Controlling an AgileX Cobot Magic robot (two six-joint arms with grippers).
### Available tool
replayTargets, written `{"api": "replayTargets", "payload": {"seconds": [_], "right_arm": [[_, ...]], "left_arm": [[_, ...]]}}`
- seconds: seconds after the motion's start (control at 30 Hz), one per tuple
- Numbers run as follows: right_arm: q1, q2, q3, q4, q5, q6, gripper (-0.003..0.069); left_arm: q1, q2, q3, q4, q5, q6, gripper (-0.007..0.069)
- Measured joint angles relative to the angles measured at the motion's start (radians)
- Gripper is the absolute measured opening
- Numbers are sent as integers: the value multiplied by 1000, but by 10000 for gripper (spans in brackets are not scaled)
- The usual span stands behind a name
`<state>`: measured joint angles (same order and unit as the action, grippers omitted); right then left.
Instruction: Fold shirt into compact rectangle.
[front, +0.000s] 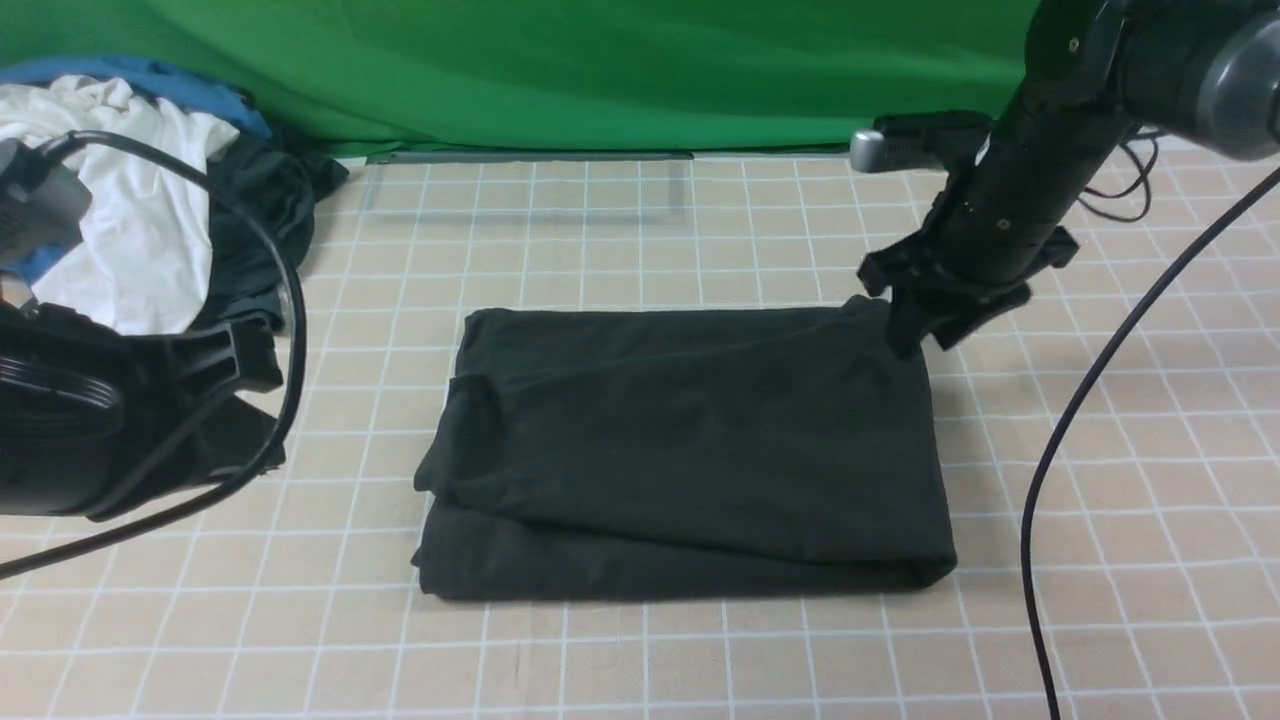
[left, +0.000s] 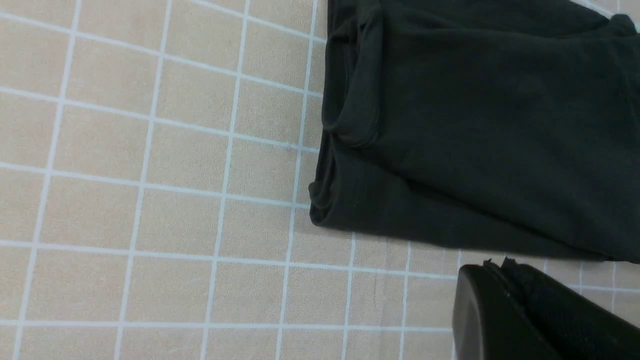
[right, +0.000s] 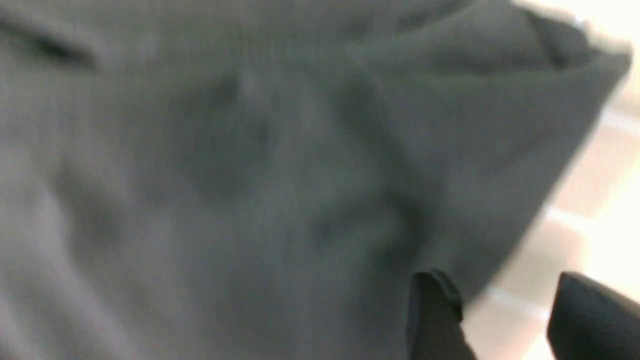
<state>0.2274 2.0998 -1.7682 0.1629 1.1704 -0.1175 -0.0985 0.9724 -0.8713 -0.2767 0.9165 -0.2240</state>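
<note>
The black shirt lies folded into a thick rectangle in the middle of the gridded table; its print does not show. My right gripper hangs over the shirt's far right corner. In the right wrist view this gripper is open: one finger is at the cloth's edge, and only bare table shows between the two. My left gripper is off to the shirt's left, apart from it. In the left wrist view it is shut and holds nothing, near the shirt's left front corner.
A pile of other clothes sits at the back left: a white garment, a blue one and a dark charcoal one. A green backdrop closes the far side. A black cable hangs down on the right.
</note>
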Motion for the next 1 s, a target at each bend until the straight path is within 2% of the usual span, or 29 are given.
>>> {"api": "replayTargets", "payload": {"seconds": [0.07, 0.13, 0.17, 0.2, 0.27, 0.43, 0.63, 0.77, 1.0], "right_arm": [[0, -29, -1, -37, 24, 11, 285], [0, -91, -1, -64, 34, 20, 144], [0, -100, -1, -65, 34, 22, 131], [0, -168, -1, -71, 35, 34, 74], [0, -277, -1, -74, 34, 38, 45], [0, -607, -5, -76, -4, 42, 38], [0, -977, 41, -78, -95, 34, 38], [0, -1222, 220, -81, -265, 28, 38], [0, -1679, 735, -84, -668, 23, 38]], "left_arm": [[0, 0, 0, 0, 2, 0, 13], [0, 0, 0, 0, 17, 1, 13], [0, 0, 0, 0, 20, 1, 13], [0, 0, 0, 0, 43, 3, 13], [0, 0, 0, 0, 61, 7, 13], [0, -26, 0, 0, 64, 23, 13], [0, -171, 0, 0, 10, 34, 13], [0, -306, 0, 7, 2, 15, 13], [0, -610, 41, 88, -28, -28, 13]]}}
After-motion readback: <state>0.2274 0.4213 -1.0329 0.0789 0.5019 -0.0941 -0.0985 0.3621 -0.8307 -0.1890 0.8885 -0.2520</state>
